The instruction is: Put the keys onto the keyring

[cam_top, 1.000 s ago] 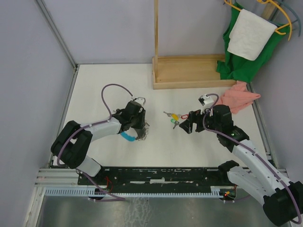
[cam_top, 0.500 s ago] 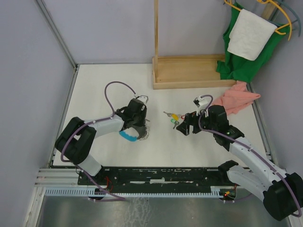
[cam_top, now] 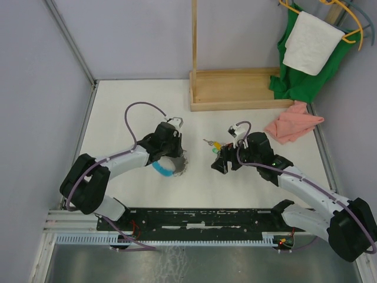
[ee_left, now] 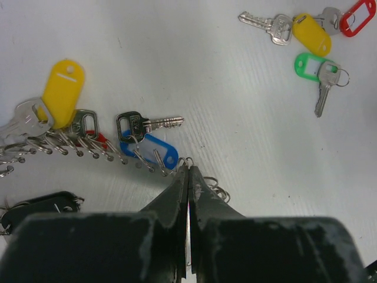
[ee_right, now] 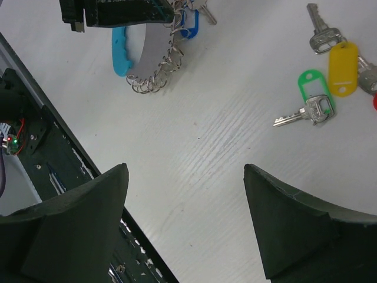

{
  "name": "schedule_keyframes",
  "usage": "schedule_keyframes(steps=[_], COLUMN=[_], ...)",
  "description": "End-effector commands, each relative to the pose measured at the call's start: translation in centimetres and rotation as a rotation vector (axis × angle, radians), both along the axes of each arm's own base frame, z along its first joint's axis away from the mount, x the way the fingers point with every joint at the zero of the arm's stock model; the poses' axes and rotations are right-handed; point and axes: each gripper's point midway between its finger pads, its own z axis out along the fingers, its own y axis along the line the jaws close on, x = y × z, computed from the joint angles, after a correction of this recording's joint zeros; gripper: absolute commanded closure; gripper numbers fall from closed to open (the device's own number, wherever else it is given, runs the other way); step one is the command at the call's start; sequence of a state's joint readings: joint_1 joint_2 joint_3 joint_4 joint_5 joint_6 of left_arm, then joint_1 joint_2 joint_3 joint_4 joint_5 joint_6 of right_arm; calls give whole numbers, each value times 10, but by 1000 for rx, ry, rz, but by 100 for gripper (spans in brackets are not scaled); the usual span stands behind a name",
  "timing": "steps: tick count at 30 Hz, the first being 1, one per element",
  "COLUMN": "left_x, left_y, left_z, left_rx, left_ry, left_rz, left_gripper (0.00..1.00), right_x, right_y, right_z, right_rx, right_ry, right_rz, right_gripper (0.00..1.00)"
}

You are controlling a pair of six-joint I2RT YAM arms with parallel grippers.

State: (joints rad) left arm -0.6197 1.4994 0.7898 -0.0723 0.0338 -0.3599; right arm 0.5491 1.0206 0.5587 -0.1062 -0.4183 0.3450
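Now, keys (ee_right: 343, 69) ahead of spread R gripper (ee_right: 184, 177) — L gripper (ee_left: 188, 177) pinches keyring (ee_right: 150, 50).

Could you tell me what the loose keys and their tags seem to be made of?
The keys look like shiny silver metal, judging by their glint. Their tags seem glossy moulded plastic: saturated yellow, green, red with smooth highlights.

Three loose keys (ee_left: 312, 35), tagged yellow, red and green; one keyring (ee_right: 150, 50); one wooden stand (cam_top: 235, 94); one pink cloth (cam_top: 293, 124).
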Motion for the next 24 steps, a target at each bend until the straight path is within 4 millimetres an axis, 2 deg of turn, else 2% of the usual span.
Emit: schedule_keyframes(steps=[1,6,12,17,21,24], left_x=[-5,-16,-25,-30,-28,-27], left_y=[-8,-7,-6,-13,-9,-10], left_z=[24,33,34,23,6,1], left_rx=[-100,-128,-114,-125,-89,-66], left_ry=[-49,-85,-92,-64,-36,-33], left_rz=[1,-52,-118,-161,-133,-151], left_gripper=[97,97,97,97,97,97], right_x=[7,7,19,26,36,34], right_y=[22,36,40,40,35,37], right_z=[21,27,46,64,65,70], right_rx=[53,60,58,88,129,193], right_ry=[-56,-66,-140,-227,-254,-317], right_rz=[42,114,125,104,7,14], right_gripper=[12,11,8,6,2,0])
